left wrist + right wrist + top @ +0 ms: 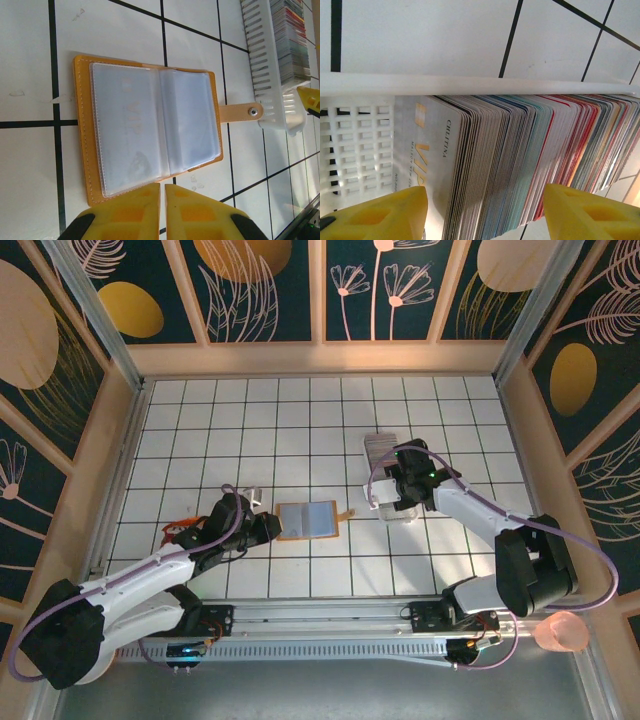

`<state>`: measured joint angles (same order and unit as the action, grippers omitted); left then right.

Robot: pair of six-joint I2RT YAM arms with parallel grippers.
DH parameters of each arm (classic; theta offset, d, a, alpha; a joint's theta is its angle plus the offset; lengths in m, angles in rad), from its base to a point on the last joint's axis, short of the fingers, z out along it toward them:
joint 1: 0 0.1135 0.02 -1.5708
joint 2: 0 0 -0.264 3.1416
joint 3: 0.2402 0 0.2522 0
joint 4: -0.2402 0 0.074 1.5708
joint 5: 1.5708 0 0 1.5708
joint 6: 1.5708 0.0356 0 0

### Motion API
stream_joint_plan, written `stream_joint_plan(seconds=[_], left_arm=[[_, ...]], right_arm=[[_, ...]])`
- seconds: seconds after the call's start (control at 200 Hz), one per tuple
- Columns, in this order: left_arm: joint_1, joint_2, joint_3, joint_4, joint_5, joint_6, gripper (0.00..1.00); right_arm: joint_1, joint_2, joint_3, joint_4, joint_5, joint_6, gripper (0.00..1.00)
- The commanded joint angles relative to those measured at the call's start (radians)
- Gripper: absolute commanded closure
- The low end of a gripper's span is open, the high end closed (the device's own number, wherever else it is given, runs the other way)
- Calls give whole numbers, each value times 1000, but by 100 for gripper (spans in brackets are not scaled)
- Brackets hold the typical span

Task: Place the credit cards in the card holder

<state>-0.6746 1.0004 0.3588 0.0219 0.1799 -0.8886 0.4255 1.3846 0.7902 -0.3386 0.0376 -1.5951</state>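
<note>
Right wrist: VIP print [422, 162] on credit cards [520, 160]

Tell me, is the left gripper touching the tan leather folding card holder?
No. In the left wrist view the shut left gripper overlaps the card holder at its edge; it hovers above.

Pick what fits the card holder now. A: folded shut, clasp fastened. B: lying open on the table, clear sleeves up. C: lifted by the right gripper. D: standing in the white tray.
B: the card holder lies spread open on the table, sleeves up, clasp tab unfastened.
</note>
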Motion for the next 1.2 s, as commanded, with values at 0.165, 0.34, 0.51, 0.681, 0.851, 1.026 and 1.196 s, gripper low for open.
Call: stream_joint_plan(seconds=[0.165,0.34,0.51,0.681,0.851,1.026,1.196], left_arm=[[-5,-16,-14,15,11,0,91],[-4,-22,-14,10,8,2,92],[-5,-21,-15,13,10,-2,93],[-4,-22,-14,12,13,0,94],[-5,-22,-14,12,11,-3,95],[-4,-19,-14,12,12,-1,96],[-4,-20,-15,12,13,-2,96]], right_arm=[[8,45,-7,62,21,-5,34],[7,66,5,77,39,-15,42],[6,56,17,60,39,-15,55],[7,29,20,38,41,-17,61],[7,10,19,30,41,-19,68],[6,6,22,31,39,-21,73],[6,6,26,19,38,-20,76]])
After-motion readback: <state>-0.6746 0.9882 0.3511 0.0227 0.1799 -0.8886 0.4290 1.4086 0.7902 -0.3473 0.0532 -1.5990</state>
